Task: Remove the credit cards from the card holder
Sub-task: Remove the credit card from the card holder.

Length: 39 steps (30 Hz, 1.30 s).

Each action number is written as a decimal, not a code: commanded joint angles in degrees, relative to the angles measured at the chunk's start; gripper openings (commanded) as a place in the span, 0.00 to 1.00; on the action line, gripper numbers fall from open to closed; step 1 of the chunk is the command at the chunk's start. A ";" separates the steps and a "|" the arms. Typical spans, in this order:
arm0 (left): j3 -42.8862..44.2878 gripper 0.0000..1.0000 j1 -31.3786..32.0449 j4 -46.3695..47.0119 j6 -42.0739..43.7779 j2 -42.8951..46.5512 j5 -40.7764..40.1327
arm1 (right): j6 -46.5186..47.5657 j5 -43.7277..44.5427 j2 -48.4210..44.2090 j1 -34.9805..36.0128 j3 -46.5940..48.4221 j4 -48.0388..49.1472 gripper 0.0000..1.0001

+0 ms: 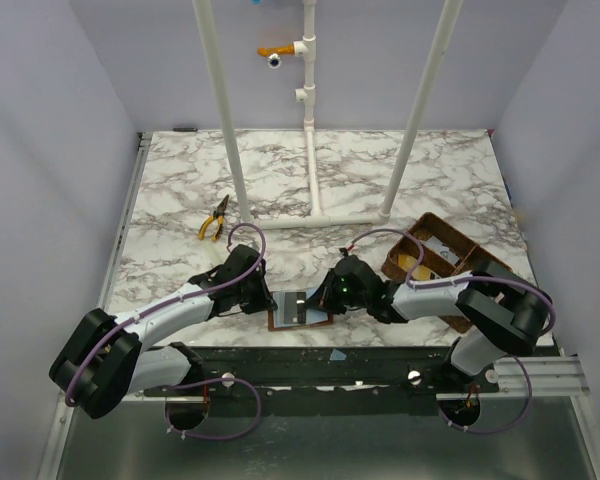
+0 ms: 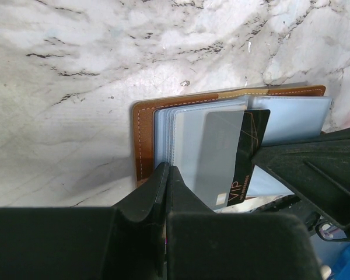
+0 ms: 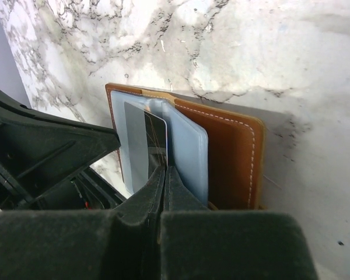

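Card holder (image 1: 298,308) lies open on the marble table (image 1: 180,180), with one gripper at each side of it. My right gripper (image 3: 163,172) is clenched on the dark card (image 2: 236,149), which stands partly out of a clear pocket (image 3: 189,151) of the card holder. My left gripper (image 2: 166,172) is also clenched, with its tips at the left edge of the card holder; I cannot tell if something is pinched between them. The risk I see: if the left hold is weak, the whole card holder follows the card. Also, the thin card may slip from the tips or bend if I pull at an angle
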<state>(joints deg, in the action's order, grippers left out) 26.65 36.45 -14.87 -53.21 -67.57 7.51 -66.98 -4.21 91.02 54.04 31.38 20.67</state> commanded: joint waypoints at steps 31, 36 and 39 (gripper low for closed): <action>-1.03 0.00 -0.33 -6.65 2.13 -1.51 -2.49 | -1.58 -4.90 1.87 -2.13 -5.14 8.72 0.01; -1.06 0.00 -0.37 -6.97 2.05 -1.25 -2.86 | -0.69 -2.71 -1.75 -2.69 -6.54 5.90 0.01; -1.07 0.00 -0.33 -7.10 2.06 -1.15 -2.89 | 0.08 -1.50 -3.91 -2.97 -7.07 3.66 0.01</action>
<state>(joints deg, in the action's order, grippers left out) 26.76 36.38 -15.07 -53.10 -67.64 7.55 -68.86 -8.43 89.71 51.62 25.93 29.61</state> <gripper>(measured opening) 0.009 0.011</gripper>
